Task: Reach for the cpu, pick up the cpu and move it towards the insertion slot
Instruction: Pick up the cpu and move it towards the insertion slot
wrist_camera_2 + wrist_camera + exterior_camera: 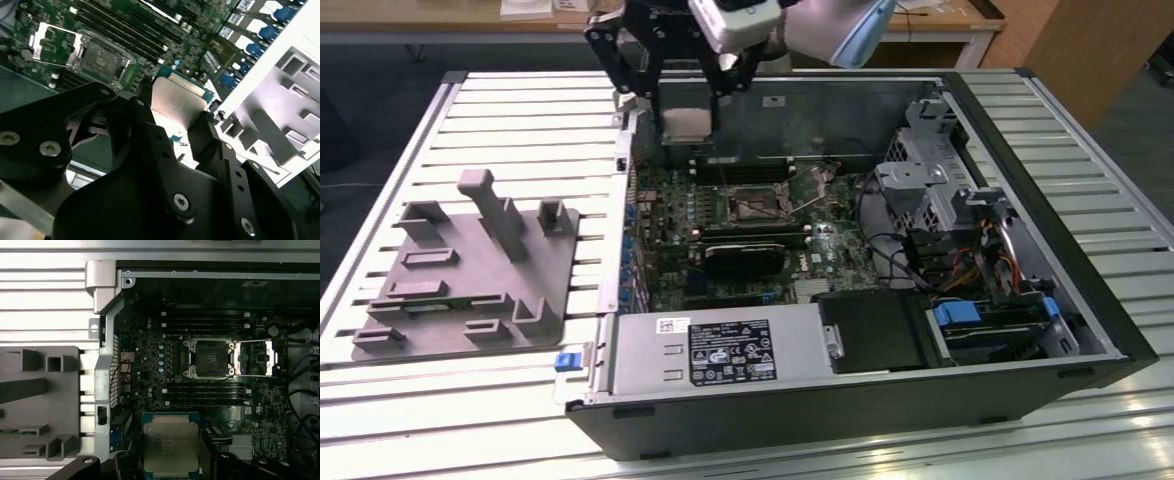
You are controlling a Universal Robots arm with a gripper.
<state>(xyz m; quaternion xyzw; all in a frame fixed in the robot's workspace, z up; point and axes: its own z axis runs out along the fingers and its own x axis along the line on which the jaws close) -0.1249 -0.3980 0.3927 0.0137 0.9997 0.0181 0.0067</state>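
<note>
Currently carrying | my gripper (177, 125) is clamped on the cpu (171, 442) by two opposite edges, keeping its flat faces untouched | cpu held above the open case, short of the insertion slot (210, 357) | slot frame is open, socket exposed to receive it.

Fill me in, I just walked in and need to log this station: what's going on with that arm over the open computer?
The arm's black gripper is shut on the cpu, a flat square chip with a silvery metal top and thin rim, and holds it in the air above the open computer case. The chip is off the grey plastic fixture block on the slatted table. The insertion slot, a square metal-framed socket with a dark centre on the green motherboard, is empty with its cover flipped open.
</note>
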